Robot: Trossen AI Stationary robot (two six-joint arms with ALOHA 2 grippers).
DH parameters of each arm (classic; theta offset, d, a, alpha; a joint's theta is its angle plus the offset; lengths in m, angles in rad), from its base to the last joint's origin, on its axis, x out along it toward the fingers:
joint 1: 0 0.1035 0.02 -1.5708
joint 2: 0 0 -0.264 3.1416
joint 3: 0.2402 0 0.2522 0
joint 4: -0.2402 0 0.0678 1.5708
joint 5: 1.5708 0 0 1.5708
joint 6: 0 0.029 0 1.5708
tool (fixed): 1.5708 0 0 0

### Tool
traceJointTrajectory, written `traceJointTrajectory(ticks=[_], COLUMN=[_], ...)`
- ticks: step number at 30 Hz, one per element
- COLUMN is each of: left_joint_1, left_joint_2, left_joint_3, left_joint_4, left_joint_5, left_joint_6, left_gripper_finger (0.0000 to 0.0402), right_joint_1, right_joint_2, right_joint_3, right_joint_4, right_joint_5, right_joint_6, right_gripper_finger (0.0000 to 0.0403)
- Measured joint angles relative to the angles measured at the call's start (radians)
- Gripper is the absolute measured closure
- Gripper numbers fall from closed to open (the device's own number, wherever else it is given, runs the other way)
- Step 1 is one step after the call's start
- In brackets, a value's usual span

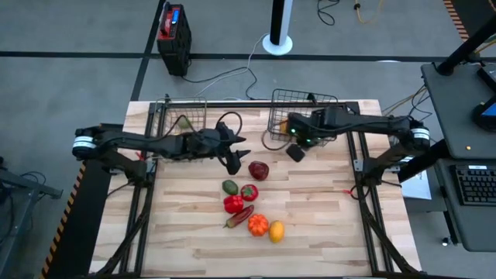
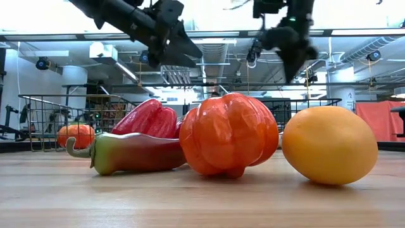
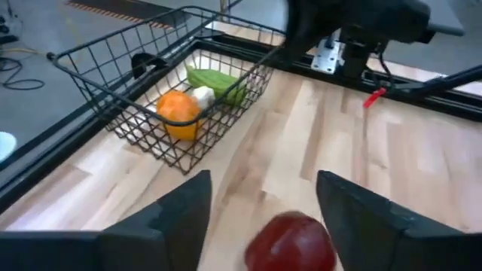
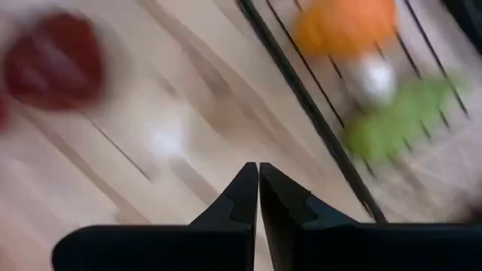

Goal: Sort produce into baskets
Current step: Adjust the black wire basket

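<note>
My left gripper (image 1: 235, 160) is open and empty, raised just left of a dark maroon apple (image 1: 259, 170). In the left wrist view the apple (image 3: 291, 241) shows ahead between the spread fingers (image 3: 263, 184), untouched. My right gripper (image 1: 295, 152) is shut and empty (image 4: 258, 169), raised by the near left corner of the right wire basket (image 1: 304, 108). That basket holds an orange piece (image 3: 179, 113), a small white piece (image 3: 202, 95) and a green piece (image 3: 218, 81). The left wire basket (image 1: 178, 116) stands at the far left. More produce lies mid-table.
On the table near the middle lie a green piece (image 1: 230, 187), two red pieces (image 1: 249, 192) (image 1: 233, 204), a red-green chili (image 1: 239, 217), an orange pumpkin-like piece (image 1: 257, 225) and a yellow lemon (image 1: 276, 231). A black box with a red top (image 1: 173, 31) stands on the floor beyond the table.
</note>
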Motion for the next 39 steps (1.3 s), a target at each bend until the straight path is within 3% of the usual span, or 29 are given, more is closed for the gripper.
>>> traceJointTrajectory(ticks=[5, 10, 15, 31, 39], left_joint_1=[0.008, 0.007, 0.007, 0.007, 0.007], left_joint_2=[0.037, 0.073, 0.081, 0.081, 0.081], left_joint_3=[0.044, 0.094, 0.11, 0.11, 0.11], left_joint_4=[0.002, -0.017, -0.045, -0.057, -0.068], left_joint_5=[0.0, -0.002, -0.005, -0.007, -0.007], left_joint_6=[0.035, 0.059, 0.063, 0.059, 0.059], left_gripper_finger=[0.0251, 0.0311, 0.0346, 0.0361, 0.0361], right_joint_1=[-0.001, -0.001, -0.011, -0.152, -0.181], right_joint_2=[-0.001, 0.004, 0.005, 0.004, 0.0], right_joint_3=[-0.022, -0.048, -0.108, -0.228, -0.228], right_joint_4=[-0.144, -0.161, -0.218, -0.211, -0.209], right_joint_5=[0.073, 0.072, 0.059, 0.189, 0.168], right_joint_6=[0.091, 0.101, 0.142, 0.162, 0.141], right_gripper_finger=[0.0394, 0.0394, 0.0394, 0.0394, 0.0394])
